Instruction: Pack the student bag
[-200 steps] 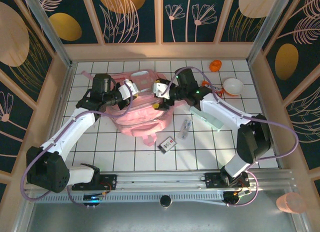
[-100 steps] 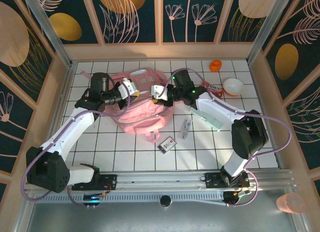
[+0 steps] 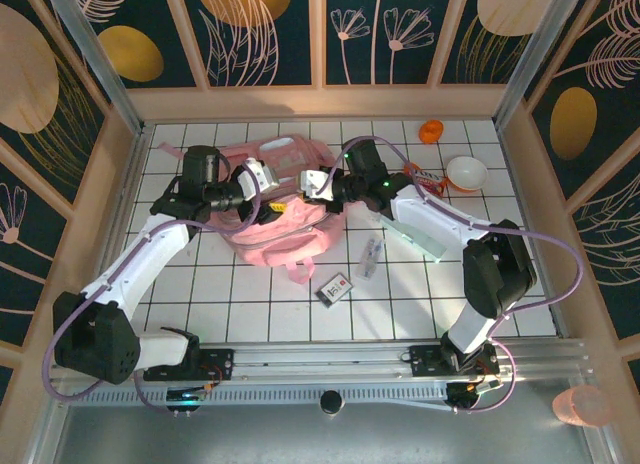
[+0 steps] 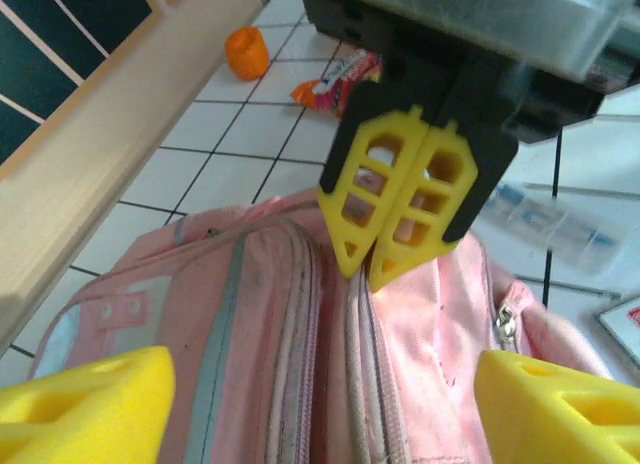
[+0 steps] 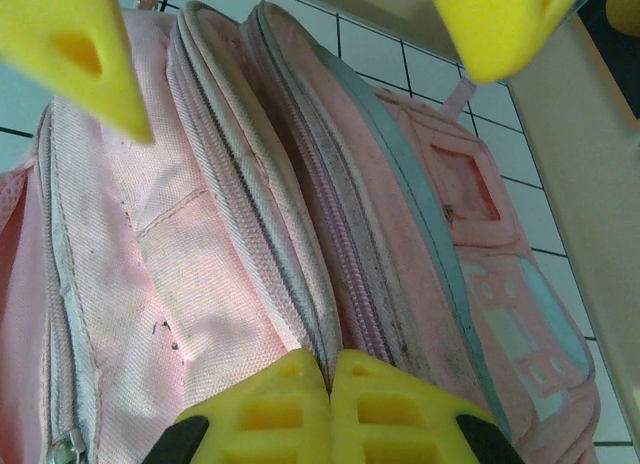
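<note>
- Lying left of centre toward the far side of the white tiled table (image 3: 400, 304), the pink bag (image 3: 285, 229) sits soft and slumped between the two arms.
- Up close in the right wrist view, its rows of zips run side by side, with a pale blue stripe, a white patch and dark smudges on the cloth.
- The left gripper (image 4: 320, 404) is spread wide over the bag, holding nothing.
- The right gripper (image 4: 368, 274) is closed tight, tips against a zip seam; whether it pinches cloth cannot be told.
- The left wrist view adds an orange cup (image 4: 247, 52), a snack packet (image 4: 335, 79) and a clear case (image 4: 550, 219) beyond the bag.
- The overhead view takes in a white bowl (image 3: 466, 171) and a small card (image 3: 336, 287).
</note>
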